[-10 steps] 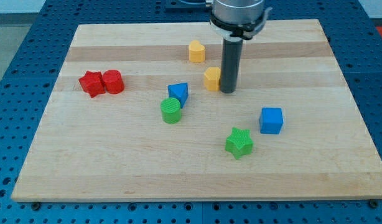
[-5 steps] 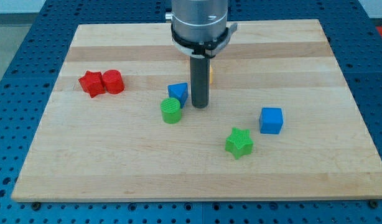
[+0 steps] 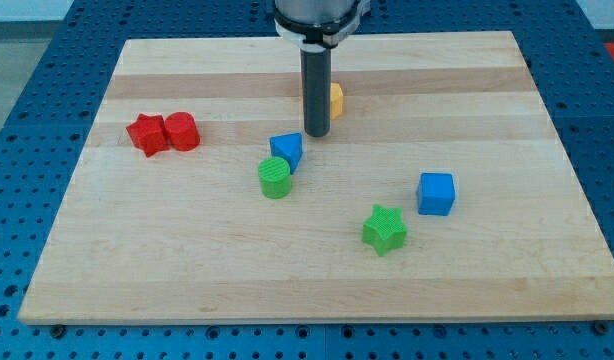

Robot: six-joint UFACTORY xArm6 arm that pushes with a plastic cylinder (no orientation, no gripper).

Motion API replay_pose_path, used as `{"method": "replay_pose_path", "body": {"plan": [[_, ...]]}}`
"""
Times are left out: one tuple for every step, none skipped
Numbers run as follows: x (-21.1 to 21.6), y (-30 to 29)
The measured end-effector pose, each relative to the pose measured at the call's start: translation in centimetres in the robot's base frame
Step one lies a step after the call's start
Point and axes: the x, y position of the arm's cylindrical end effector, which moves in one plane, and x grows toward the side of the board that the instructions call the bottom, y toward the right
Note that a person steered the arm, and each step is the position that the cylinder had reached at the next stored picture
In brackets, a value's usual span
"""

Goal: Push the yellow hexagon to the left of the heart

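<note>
Nearest the view's bottom sit a green star and a blue cube, well apart from the work. Farther up, a green cylinder touches a blue block of angular shape. At the view's left, a red star and a red block sit touching. My tip is a bare rod that holds nothing; it stands on the wooden board just up and right of the blue block. Behind the rod, only a sliver of one yellow block shows on its right; whether that is the hexagon or the heart I cannot tell, and the other yellow piece is hidden. Likely the hexagon is small, light, rigid plastic that slides readily and may spin, so the push should go squarely through a flat side.
</note>
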Motion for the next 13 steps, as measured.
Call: {"method": "replay_pose_path", "body": {"plan": [[1.9,3.3],[0.8,4.2],[-1.9,4.3],[-3.7,4.2],[-5.1,3.7],[-6.4,3.0],[-7.8,2.6],[-9.2,2.6],[-7.6,5.5],[-5.2,5.5],[-5.1,2.4],[-5.1,-1.3],[-5.0,-3.0]]}}
